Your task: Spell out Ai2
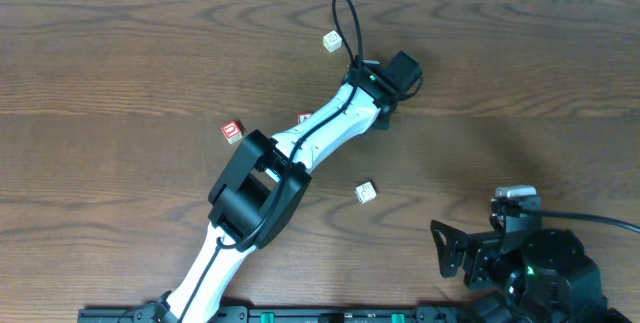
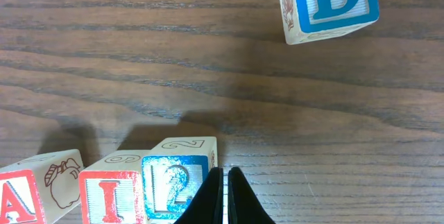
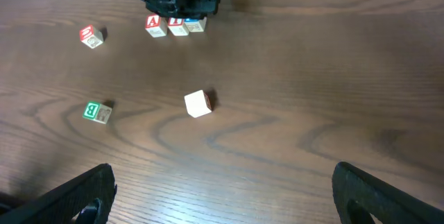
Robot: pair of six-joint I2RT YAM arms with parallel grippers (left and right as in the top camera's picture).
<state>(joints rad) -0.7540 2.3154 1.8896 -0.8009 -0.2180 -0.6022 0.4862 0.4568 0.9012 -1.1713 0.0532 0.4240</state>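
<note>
The 2 block (image 2: 175,186) rests against the I block (image 2: 111,197), opposite the A block (image 2: 19,200), and the left end effector (image 2: 225,177), pressed narrow and empty just beside it, could skew the row if swept sideways.

Table (image 2: 208,57): dark wood, strong grain, smooth, low sheen. 2 block (image 2: 177,182), I block (image 2: 111,196), D block (image 2: 333,2): pale bare wood, faces painted blue or red, slightly glossy. Left gripper (image 2: 225,179): matt black, plastic-looking.
</note>
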